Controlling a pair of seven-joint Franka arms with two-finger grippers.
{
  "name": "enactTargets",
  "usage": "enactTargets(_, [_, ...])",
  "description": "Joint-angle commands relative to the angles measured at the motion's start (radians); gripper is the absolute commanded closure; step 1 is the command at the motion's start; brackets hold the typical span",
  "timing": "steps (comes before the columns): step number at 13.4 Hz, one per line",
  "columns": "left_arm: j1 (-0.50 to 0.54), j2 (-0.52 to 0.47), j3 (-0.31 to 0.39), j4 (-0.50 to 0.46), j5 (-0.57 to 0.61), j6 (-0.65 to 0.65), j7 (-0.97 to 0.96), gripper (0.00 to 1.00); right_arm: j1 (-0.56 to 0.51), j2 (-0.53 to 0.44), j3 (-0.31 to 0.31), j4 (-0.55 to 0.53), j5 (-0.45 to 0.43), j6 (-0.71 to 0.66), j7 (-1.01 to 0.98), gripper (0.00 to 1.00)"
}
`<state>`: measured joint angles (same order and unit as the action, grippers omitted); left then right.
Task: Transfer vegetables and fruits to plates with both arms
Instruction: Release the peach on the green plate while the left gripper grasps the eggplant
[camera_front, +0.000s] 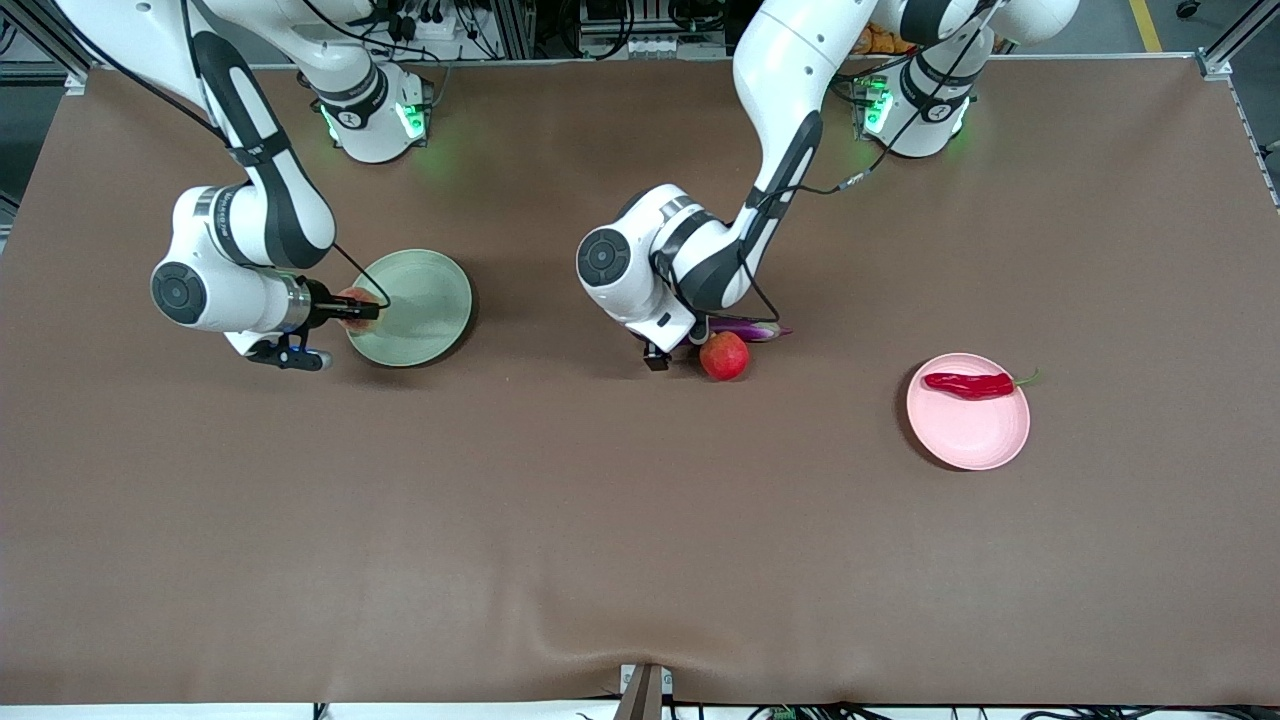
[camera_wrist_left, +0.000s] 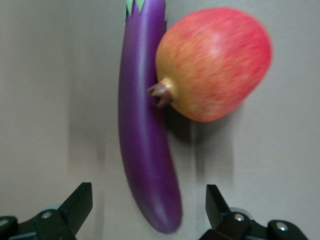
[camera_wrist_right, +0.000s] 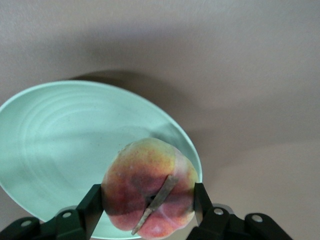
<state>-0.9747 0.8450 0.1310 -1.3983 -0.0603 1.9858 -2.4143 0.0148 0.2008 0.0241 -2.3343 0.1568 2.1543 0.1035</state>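
**Peach held over green plate, eggplant between spread fingers**

The right pincer (camera_wrist_right: 147, 202) pinches the peach (camera_wrist_right: 149, 192) above the rim of the green plate (camera_front: 425, 300), which sits toward the right arm's end of the tabletop (camera_front: 560, 540). Mid-table, the left pincer (camera_wrist_left: 149, 202) hovers low with its fingers (camera_wrist_left: 76, 205) spread wide, the tip of the eggplant (camera_wrist_left: 145, 135) lying between them. The red fruit (camera_wrist_left: 212, 62) touches the eggplant's side, nearer the front camera. Toward the left arm's end, the chili pepper (camera_front: 968, 384) lies on the pink plate (camera_front: 968, 430), its green stem over the rim
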Motion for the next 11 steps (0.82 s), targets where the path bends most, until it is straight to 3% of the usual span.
enactTargets(1, [-0.001,0.016,-0.002,0.001,-0.004,-0.015,0.004,0.0,-0.007,-0.014,0.011,-0.02,0.03,0.006,0.001,0.0])
enactTargets(2, [-0.001,0.02,-0.002,0.001,-0.001,-0.016,0.004,0.0,-0.007,-0.015,0.011,-0.019,0.039,-0.001,0.002,0.0])
enactTargets(3, [-0.009,0.029,0.001,0.002,0.022,-0.045,0.001,0.16,-0.009,-0.02,0.013,-0.01,0.052,-0.023,0.002,0.0])
enactTargets(4, [-0.009,0.023,-0.002,0.002,0.042,-0.068,0.007,0.89,-0.01,-0.023,0.013,0.007,0.065,-0.045,0.002,0.0])
enactTargets(5, [-0.009,0.02,-0.002,0.007,0.039,-0.073,0.007,1.0,-0.01,-0.023,0.011,0.042,0.066,-0.081,0.002,0.0])
enactTargets(8, [-0.009,-0.004,-0.001,0.018,0.045,-0.105,0.006,1.0,-0.018,-0.009,0.008,0.211,0.066,-0.253,0.004,0.0])
enactTargets(11, [-0.013,-0.056,-0.008,0.073,0.039,-0.301,0.052,1.0,-0.012,-0.001,0.008,0.35,0.066,-0.375,0.005,0.0])
